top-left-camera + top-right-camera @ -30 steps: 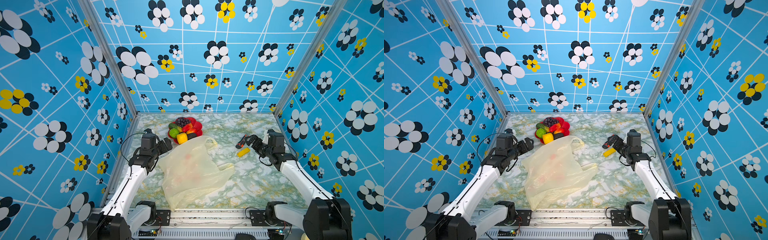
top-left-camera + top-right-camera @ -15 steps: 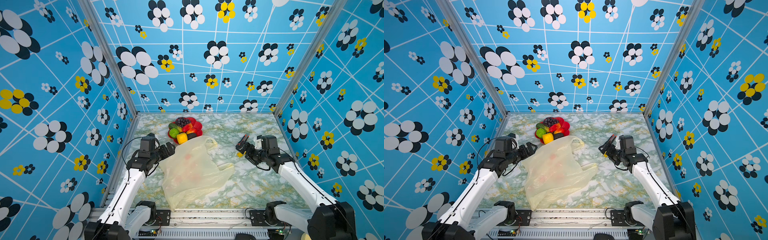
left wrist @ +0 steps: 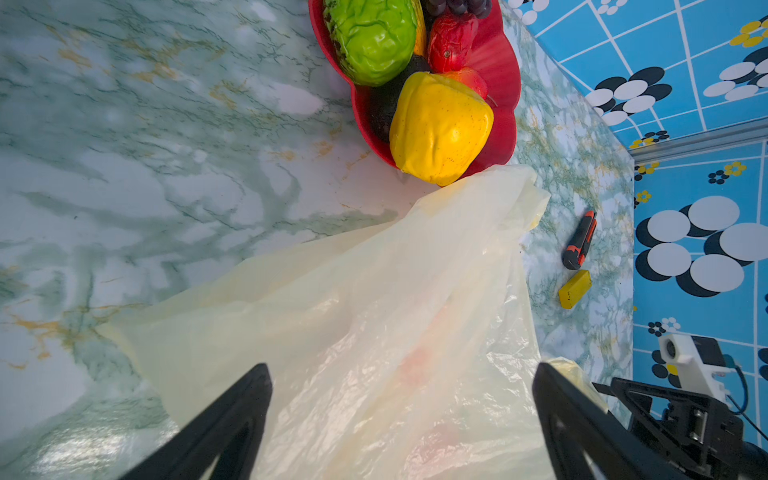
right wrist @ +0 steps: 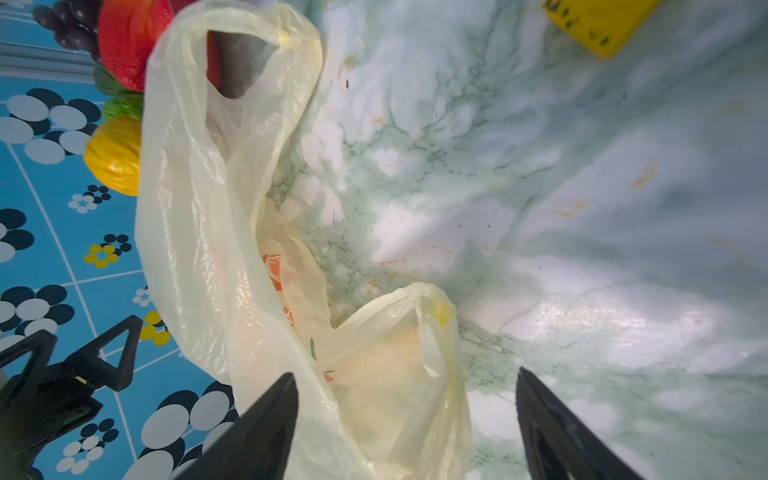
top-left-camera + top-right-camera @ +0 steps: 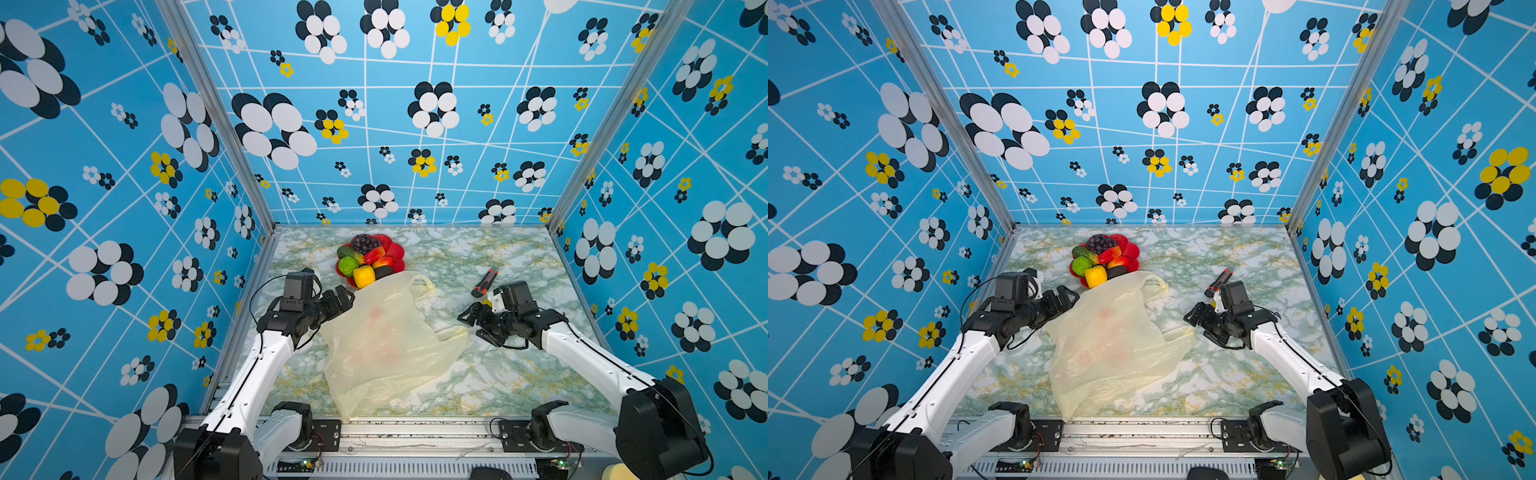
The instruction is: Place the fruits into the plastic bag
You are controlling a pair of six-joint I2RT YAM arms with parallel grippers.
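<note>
Left gripper [image 5: 341, 298] — jaws wide apart, nothing held — sits over the left edge of the plastic bag [image 5: 382, 345], which lies flat mid-surface. Fruits [image 5: 365, 262] are heaped on the red plate [image 5: 395, 249], touching the bag's far edge. Right gripper [image 5: 469, 322] — jaws spread, a handle loop [image 4: 419, 332] lying between them, ungripped.

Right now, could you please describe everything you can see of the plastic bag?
The plastic bag is thin, crinkly, translucent cream-yellow film with faint orange prints. It lies mostly flat and limp on the table, its top edge at the red plate, one handle loop between the right hand's open fingers.
</note>
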